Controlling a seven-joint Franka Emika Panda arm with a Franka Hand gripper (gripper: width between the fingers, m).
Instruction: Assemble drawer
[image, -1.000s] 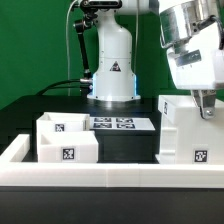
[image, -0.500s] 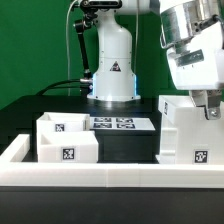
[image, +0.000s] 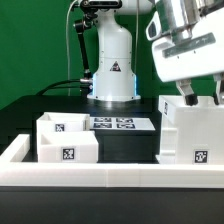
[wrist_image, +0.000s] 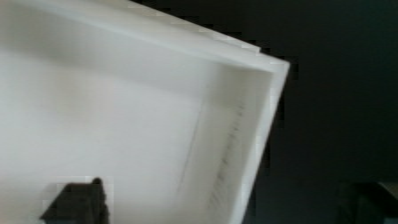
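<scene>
The drawer housing (image: 186, 132), a tall white cube with a square tag low on its front, stands on the black table (image: 125, 150) at the exterior view's right. Well apart from it, at that view's left, the two small open-top boxes sit touching or just beside one another, the front box (image: 68, 152) ahead of the rear box (image: 50, 122), each with its own tag. Between the boxes and the housing, further back, the marker board (image: 113, 124) lies flat before the arm's white base (image: 112, 60), and a black cable (image: 62, 88) trails off from the base. The low white border wall (image: 100, 178) runs across the front and up the left side, hiding the lowest part of the housing and of the front box. The hand (image: 203, 95) hangs over the housing's top edge with its dark fingers apart and nothing gripped. In the wrist view one fingertip (wrist_image: 75, 200) shows against the housing's inner white wall, with the wall's rim close by. Compared with half a second ago, the hand has turned, its body leaning toward the exterior view's left. Before, it was already tilted, with a single finger showing at the housing's top. The housing and both boxes have not moved.
</scene>
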